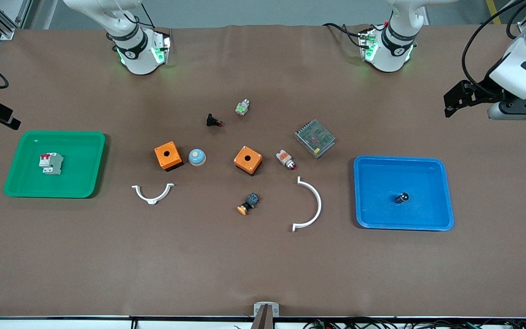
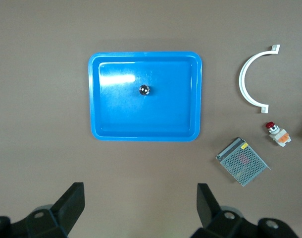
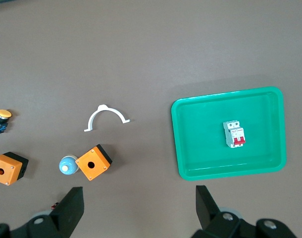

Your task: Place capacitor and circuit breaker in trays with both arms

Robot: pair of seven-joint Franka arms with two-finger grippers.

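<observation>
Grey circuit breaker (image 1: 51, 163) lies flat, seemingly.

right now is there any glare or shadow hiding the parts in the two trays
Left wrist view: a pale glare patch on the blue tray floor sits apart from the capacitor, whose top shines. Right wrist view: the green tray is evenly lit and the circuit breaker reads clearly. Front view: only soft shadows beside both parts, nothing hidden.
</observation>
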